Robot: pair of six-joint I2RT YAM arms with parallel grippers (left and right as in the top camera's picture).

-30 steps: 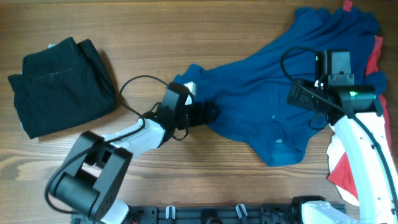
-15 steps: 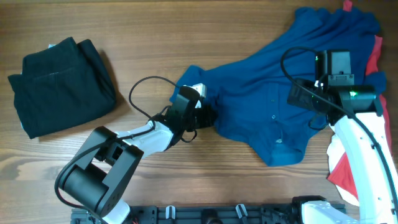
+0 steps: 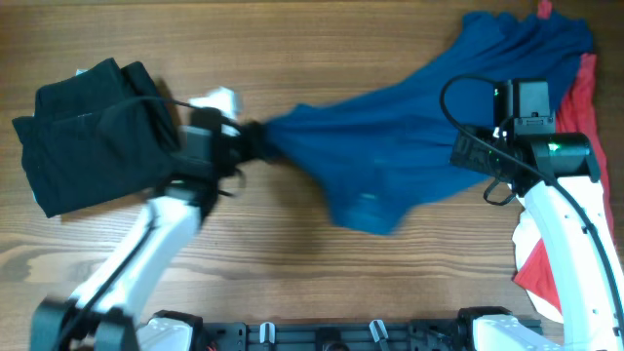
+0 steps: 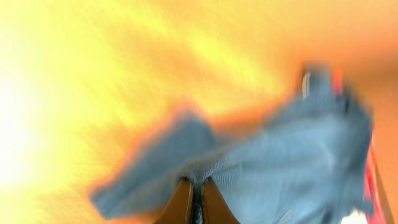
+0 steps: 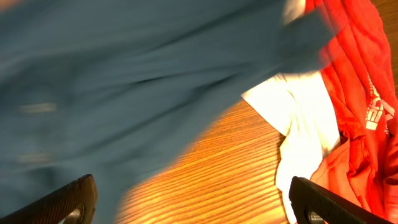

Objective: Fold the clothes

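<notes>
The royal-blue shirt (image 3: pixel 409 122) is drawn out in a long band from the table's middle to the far right corner. My left gripper (image 3: pixel 252 135) is shut on the shirt's left end, next to the folded black garment (image 3: pixel 88 136). The left wrist view is blurred, but the gripper (image 4: pixel 197 191) shows both fingers pressed together with blue shirt (image 4: pixel 298 155) cloth pinched between them. My right gripper (image 3: pixel 526 102) hovers over the shirt's right part. It stands wide open (image 5: pixel 193 208) and holds nothing.
A red garment (image 3: pixel 585 88) (image 5: pixel 354 81) and a white one (image 3: pixel 526 234) (image 5: pixel 305 118) lie along the right edge, partly under the right arm. The black garment fills the far left. Bare wood shows along the front of the table (image 3: pixel 322 283).
My left gripper closed on the shirt's left edge and swung left toward the black garment. It dragged the shirt out into a stretched band. The right arm stayed still.
</notes>
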